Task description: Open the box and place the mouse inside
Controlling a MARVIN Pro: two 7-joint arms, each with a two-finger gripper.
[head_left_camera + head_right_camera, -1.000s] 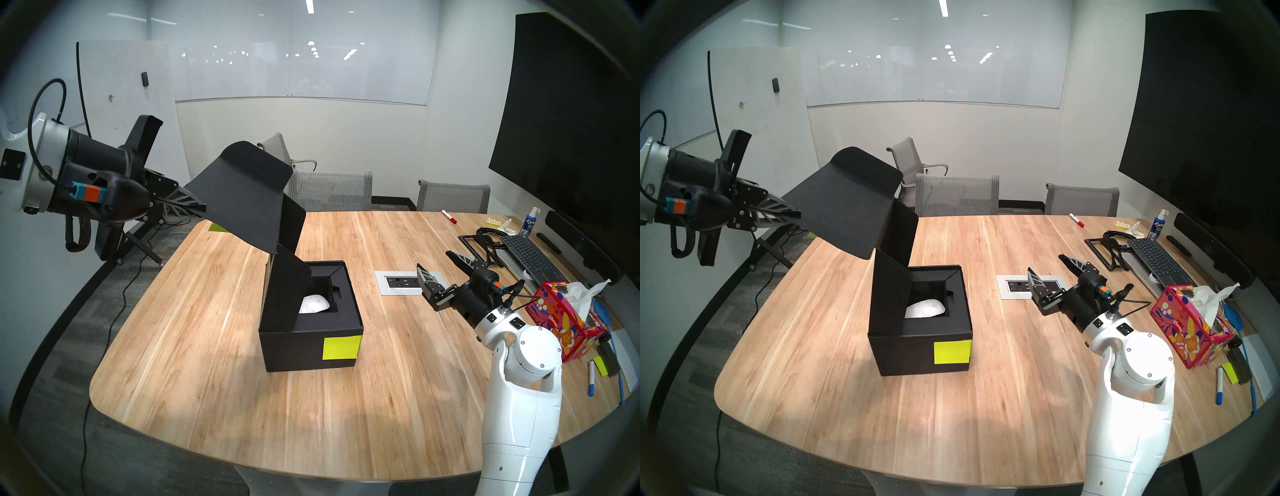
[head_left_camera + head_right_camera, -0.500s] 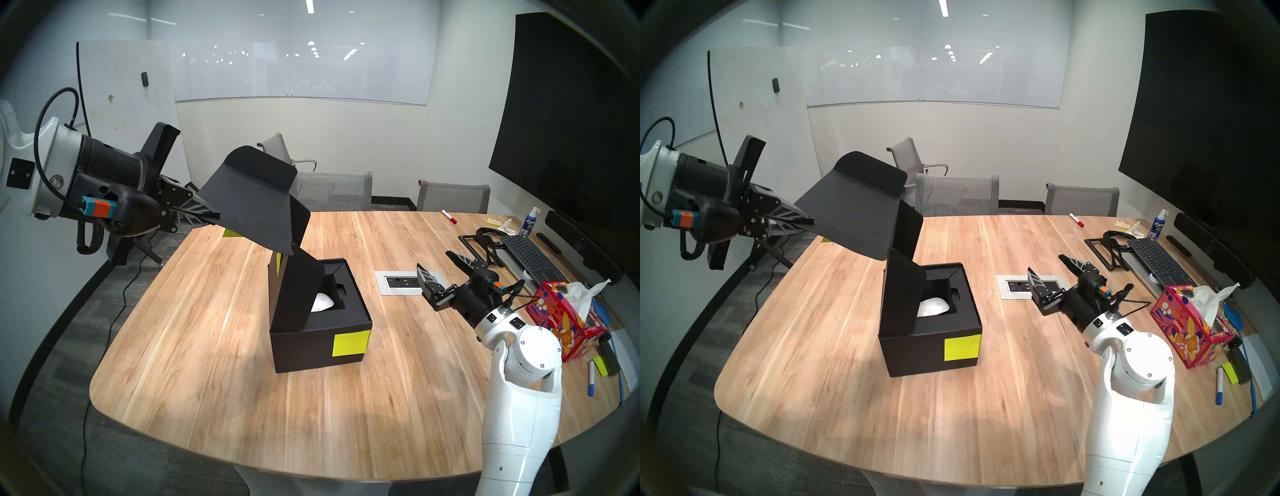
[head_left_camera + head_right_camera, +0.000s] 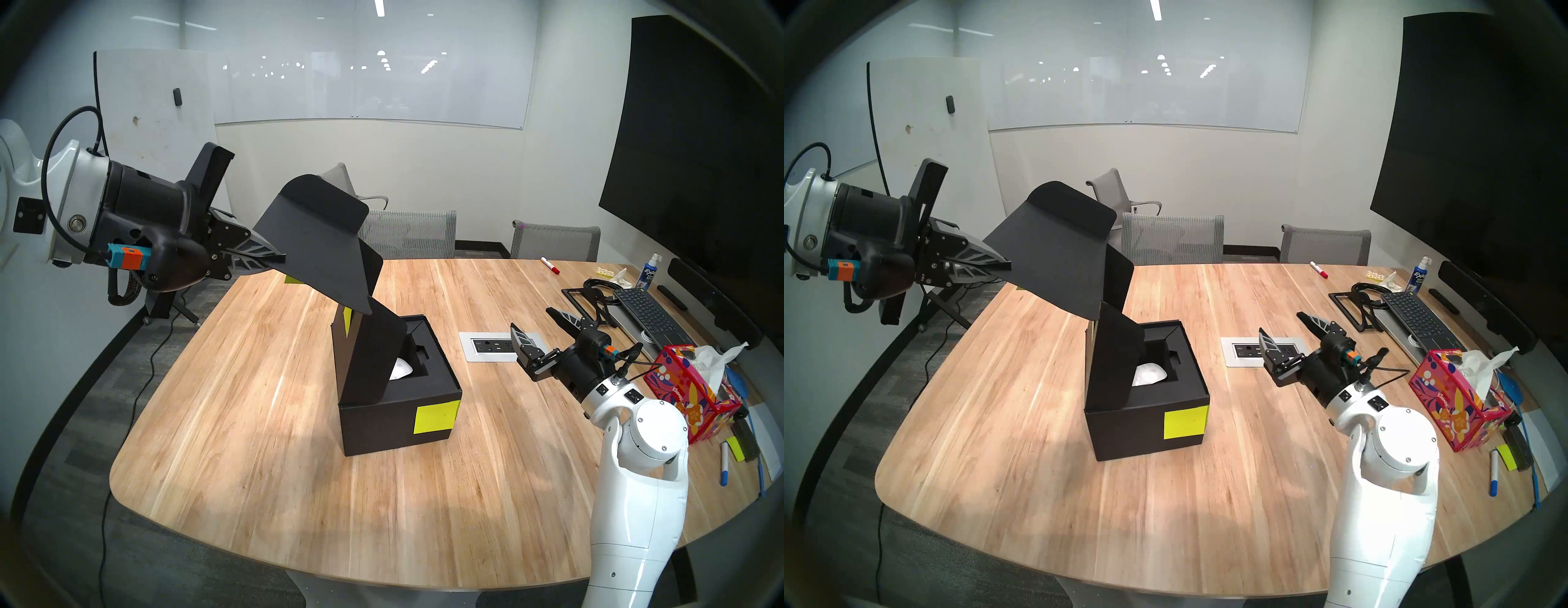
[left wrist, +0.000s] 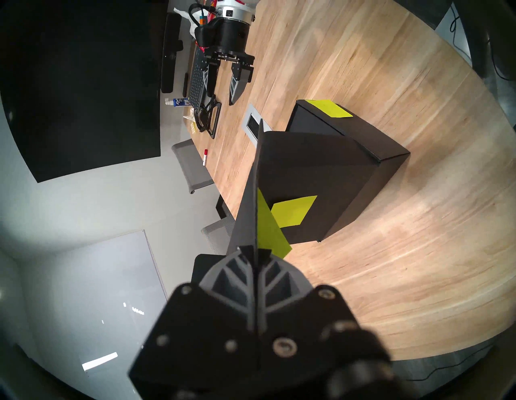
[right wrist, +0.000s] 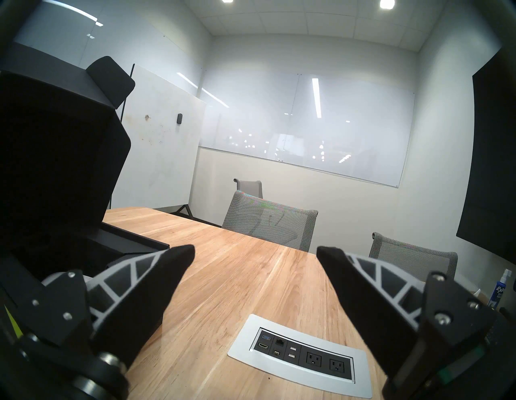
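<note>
The wooden table [image 3: 263, 424] fills the scene, with clutter along its right edge: a keyboard [image 3: 649, 316], a patterned tissue box [image 3: 687, 395], markers. Near the table's middle stands the black box [image 3: 394, 420], a yellow-green sticky note [image 3: 437, 418] on its near face. Its tall lid [image 3: 318, 250] is swung up and leans over to the left, with a side flap [image 3: 373, 361] hanging down across part of the opening.

The left gripper [image 3: 275, 259] reaches in from the left, its fingers pressed together on the lid's thin far-left edge; the left wrist view shows the cardboard sheet pinched edge-on between the two pads. The right gripper [image 3: 539, 327] hovers well to the right of the box, above the table's power outlet plate [image 3: 492, 346], its fingers spread wide and holding nothing.

The white mouse [image 3: 401, 368] already lies in the recess of the box's dark insert, half hidden behind the hanging flap.

The risk from here seems to lie in the lid grip. The box is light and only the lid is held, so any sideways pull could drag or tip the whole box and jolt the mouse out of its recess. A thin cardboard edge could also slip from the pinch, or crease, letting the lid drop shut unevenly onto the loose flap.
</note>
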